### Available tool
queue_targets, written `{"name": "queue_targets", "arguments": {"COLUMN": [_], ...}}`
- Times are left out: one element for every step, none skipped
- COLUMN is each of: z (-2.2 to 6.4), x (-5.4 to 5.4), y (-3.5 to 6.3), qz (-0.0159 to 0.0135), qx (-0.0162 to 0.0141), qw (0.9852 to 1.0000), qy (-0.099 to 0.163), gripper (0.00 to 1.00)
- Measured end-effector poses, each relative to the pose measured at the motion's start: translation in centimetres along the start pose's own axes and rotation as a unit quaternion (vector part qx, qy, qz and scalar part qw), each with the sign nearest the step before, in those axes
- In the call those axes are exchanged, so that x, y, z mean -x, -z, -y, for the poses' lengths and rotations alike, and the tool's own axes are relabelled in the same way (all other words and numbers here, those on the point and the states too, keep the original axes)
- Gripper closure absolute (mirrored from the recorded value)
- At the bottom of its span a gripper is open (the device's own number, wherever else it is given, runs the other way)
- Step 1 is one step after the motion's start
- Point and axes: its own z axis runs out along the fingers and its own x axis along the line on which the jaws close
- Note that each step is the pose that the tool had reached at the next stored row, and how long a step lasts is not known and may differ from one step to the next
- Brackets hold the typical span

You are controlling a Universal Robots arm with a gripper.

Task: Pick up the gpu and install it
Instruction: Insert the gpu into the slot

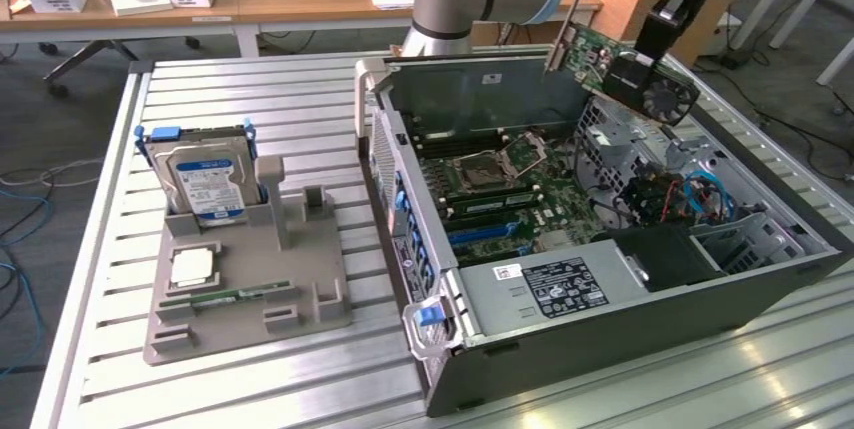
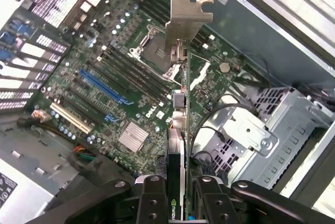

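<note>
The gpu (image 1: 625, 71) is a dark green card with a black fan face and a long silver bracket (image 2: 187, 19). It hangs tilted in the air above the back right corner of the open computer case (image 1: 747, 299). My gripper (image 1: 663, 31) is shut on the card's long upper edge. In the wrist view the gpu (image 2: 179, 130) runs edge-on away from my gripper (image 2: 180, 192), bracket end foremost, between the black fingers (image 2: 152, 203). It hovers over the green motherboard (image 2: 131, 77), well above the blue slot (image 2: 103, 87).
A grey fixture tray (image 1: 320, 304) on the slatted table at the exterior view's left holds a silver hard drive (image 1: 203, 181), a memory stick (image 1: 240, 296) and a small square chip (image 1: 194, 266). Inside the case sit a power supply (image 1: 561, 284) and a metal drive cage (image 2: 251, 140).
</note>
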Motion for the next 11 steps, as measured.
{"name": "queue_targets", "arguments": {"z": [0.0, 0.0, 0.0, 0.0, 0.0, 0.0, 0.0, 0.0, 0.0, 0.0, 0.0], "x": [0.0, 0.0, 0.0, 0.0, 0.0, 0.0, 0.0, 0.0, 0.0, 0.0, 0.0], "y": [0.0, 0.0, -0.01, -0.01, -0.01, -0.01, -0.01, -0.01, -0.01, -0.01, -0.01], "qz": [-0.0004, -0.0008, -0.0012, -0.0017, -0.0021, -0.0025, -0.0029, -0.0033, -0.0038, -0.0041, -0.0046], "qx": [0.0002, 0.0004, 0.0006, 0.0008, 0.001, 0.0012, 0.0014, 0.0016, 0.0017, 0.0019, 0.0022], "qw": [1.0, 0.9999, 0.9997, 0.9995, 0.9992, 0.9988, 0.9984, 0.998, 0.9974, 0.9968, 0.9961], "qy": [0.008, 0.016, 0.024, 0.032, 0.04, 0.048, 0.056, 0.064, 0.072, 0.08, 0.088], "gripper": [0.74, 0.74, 0.74, 0.74, 0.74, 0.74, 0.74, 0.74, 0.74, 0.74, 0.74]}}
